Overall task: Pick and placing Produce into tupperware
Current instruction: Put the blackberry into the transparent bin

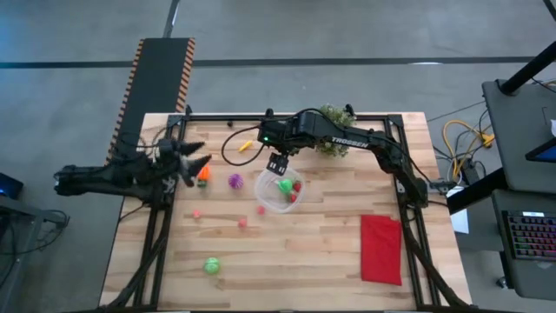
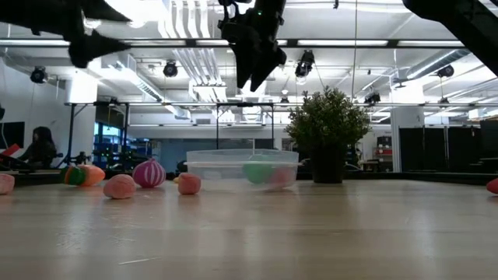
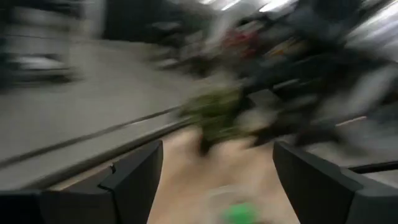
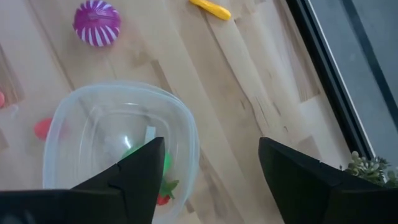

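Lining wooden table (image 1: 304,252): scattered produce (image 1: 212,265), bowl (image 1: 271,198).

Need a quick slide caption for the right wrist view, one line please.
Open right pincer hovers over the clear bowl holding green and red toy produce; purple toy and yellow toy lie beyond.

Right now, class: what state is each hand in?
Left hand: open, empty, above the table's left edge.
Right hand: open, empty, above the tupperware.
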You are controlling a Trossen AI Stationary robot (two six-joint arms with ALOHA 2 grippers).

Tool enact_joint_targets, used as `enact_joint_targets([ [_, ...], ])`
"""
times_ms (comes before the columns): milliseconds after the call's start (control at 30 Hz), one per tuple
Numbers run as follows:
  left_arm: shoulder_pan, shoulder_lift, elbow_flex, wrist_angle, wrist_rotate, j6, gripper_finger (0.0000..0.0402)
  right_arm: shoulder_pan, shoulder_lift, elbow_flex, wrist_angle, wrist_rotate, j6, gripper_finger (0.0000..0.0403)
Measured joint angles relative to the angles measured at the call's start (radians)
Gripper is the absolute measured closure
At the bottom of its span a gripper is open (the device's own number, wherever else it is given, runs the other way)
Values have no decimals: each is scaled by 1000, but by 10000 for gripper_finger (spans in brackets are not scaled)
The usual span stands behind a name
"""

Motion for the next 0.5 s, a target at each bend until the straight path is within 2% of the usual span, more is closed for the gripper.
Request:
enact_joint_targets([
  [100,0,51,92,-195,-143,9,111,0,0,0,-27,0,7,156],
  [200,0,78,142,-306,-180,1,111,0,0,0,-56,0,7,160],
  [400,0,131,171,-332,-281,-2,111,0,-12,-1,-74,10,36,167],
  [500,1,141,185,-331,-279,5,111,3,-45,-1,-53,0,44,167],
])
